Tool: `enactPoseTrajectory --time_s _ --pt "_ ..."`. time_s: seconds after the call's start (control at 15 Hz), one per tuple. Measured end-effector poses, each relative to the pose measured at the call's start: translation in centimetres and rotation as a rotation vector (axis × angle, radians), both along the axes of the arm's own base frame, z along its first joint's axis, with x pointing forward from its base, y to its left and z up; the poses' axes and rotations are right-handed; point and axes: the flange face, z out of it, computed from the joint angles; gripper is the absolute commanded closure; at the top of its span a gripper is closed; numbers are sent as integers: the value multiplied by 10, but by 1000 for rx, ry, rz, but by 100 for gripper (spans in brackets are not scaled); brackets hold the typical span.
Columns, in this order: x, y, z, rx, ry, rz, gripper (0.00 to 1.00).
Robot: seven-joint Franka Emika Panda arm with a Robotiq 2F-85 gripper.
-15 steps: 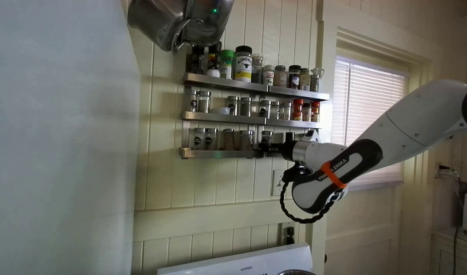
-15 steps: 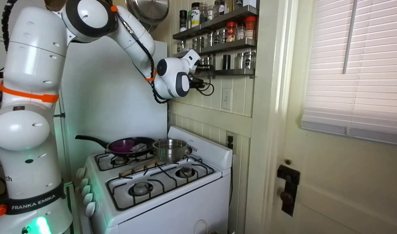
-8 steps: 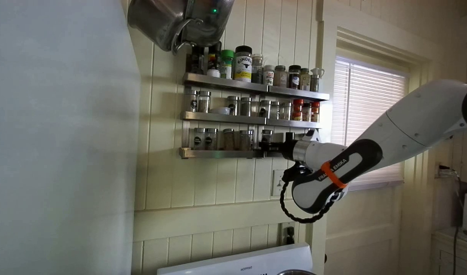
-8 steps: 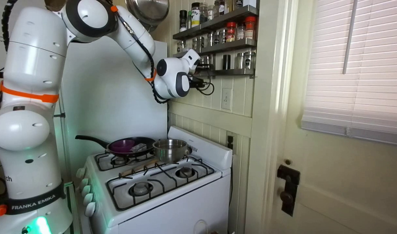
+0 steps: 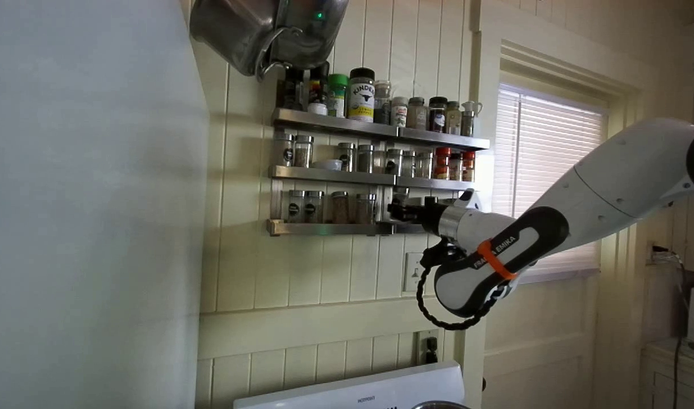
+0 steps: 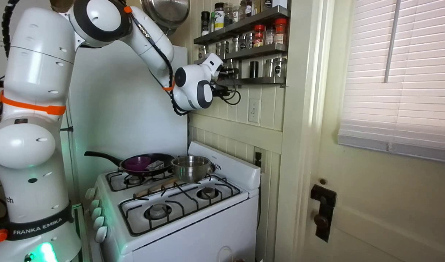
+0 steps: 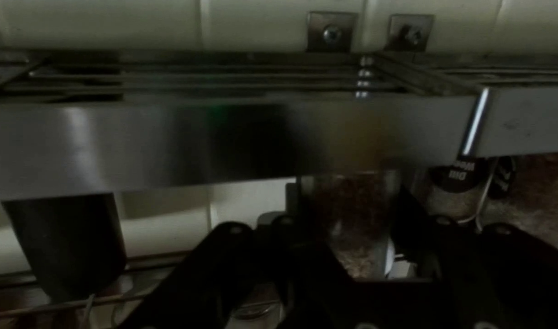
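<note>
One spice jar (image 7: 357, 217) clasped between jaws, at lowest shelf (image 5: 324, 228).

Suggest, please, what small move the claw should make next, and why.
I would probably raise the claw slightly: in the wrist view it is closed on a jar of reddish-brown spice, whose base sits near the bottom shelf's metal rail. Whether it clears that rail is hard to tell, and a Dill Weed jar stands close by.

one gripped clear glass jar (image 7: 354, 214) | three brushed-steel wall shelf tiers (image 5: 324, 229) | one white gas stove (image 6: 193, 240) — three visible round burners (image 6: 159, 211) | one black frying pan (image 6: 163, 159) | one round purple bowl (image 6: 136, 165)
</note>
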Motion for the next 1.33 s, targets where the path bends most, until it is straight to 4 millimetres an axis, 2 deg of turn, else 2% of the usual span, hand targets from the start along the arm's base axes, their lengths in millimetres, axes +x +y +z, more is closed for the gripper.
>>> enactPoseTrajectory --time_s 0.33,0.93,1.33 --pt "-3 -10 -2 -3 -29 -13 77" --pt "-6 -15 -27 -46 -54 -20 77" --pt "-10 -16 -28 -56 -101 -18 77"
